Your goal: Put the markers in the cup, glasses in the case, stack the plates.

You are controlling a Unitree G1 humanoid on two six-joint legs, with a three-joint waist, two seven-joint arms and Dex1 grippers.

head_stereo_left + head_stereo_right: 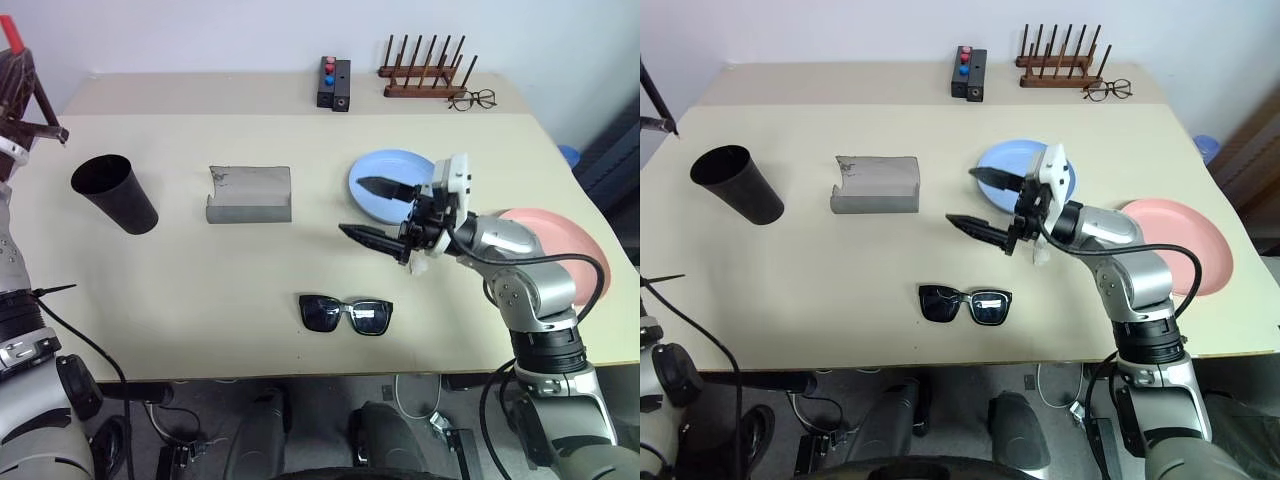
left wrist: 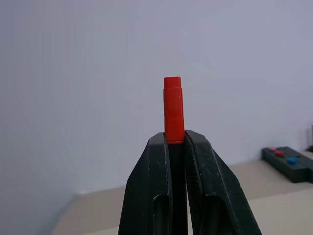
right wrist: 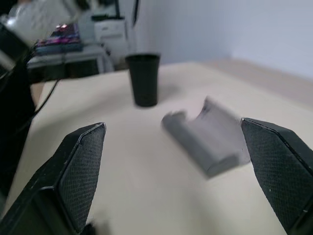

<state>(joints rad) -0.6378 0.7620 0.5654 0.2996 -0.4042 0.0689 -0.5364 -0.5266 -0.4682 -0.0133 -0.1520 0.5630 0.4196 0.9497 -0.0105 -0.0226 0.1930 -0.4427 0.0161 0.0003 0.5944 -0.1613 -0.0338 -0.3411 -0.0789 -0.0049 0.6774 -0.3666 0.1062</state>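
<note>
At the far edge of the table (image 1: 200, 340) stood a wooden rack (image 1: 425, 72) with a pair of clear eyeglasses (image 1: 472, 99) beside it, and a small black box (image 1: 334, 84) with red and blue buttons sat a little to their left. None of these lay near my arms. The black cup (image 1: 114, 193) stood upright toward the left side of the table, and the grey case (image 1: 249, 194) lay open just right of it, with bare tabletop around both. The sunglasses (image 1: 346, 314) rested near the front edge, lenses toward me. The blue plate (image 1: 392, 180) lay behind my right gripper (image 1: 375, 213), and the pink plate (image 1: 560, 250) sat apart from it at the right edge, partly behind my right arm. My right gripper hung above the table between the blue plate and the sunglasses, its fingers spread wide and holding nothing. My left gripper (image 2: 174, 142) was raised high at the far left, clamped on the marker (image 2: 173, 109), whose red cap stuck out past the fingertips.
</note>
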